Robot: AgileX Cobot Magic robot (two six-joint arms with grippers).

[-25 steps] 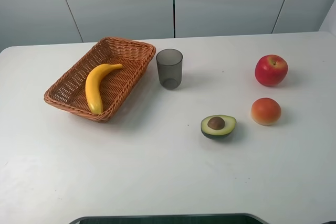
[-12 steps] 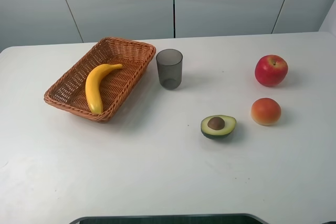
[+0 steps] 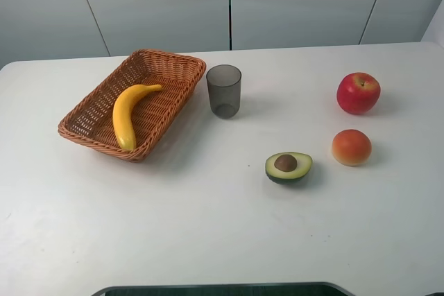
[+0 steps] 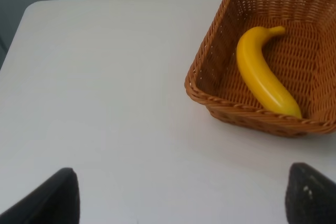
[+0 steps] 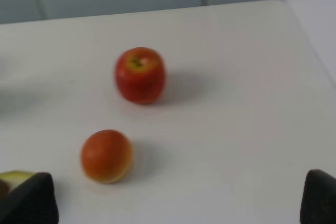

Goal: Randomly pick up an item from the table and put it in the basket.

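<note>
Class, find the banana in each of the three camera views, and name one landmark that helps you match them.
Exterior high: banana lies inside the basket, left of centre.
Left wrist: banana in the same basket.
Right wrist: not in it.
Shared landmark: the wicker basket.

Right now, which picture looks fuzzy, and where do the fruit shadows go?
The right wrist view is the fuzzy one: the apple and the orange fruit have soft edges. The left wrist view is sharper; the banana and basket weave show clearly. In the high view, light is soft, and faint shadows fall right of the apple and avocado.
</note>
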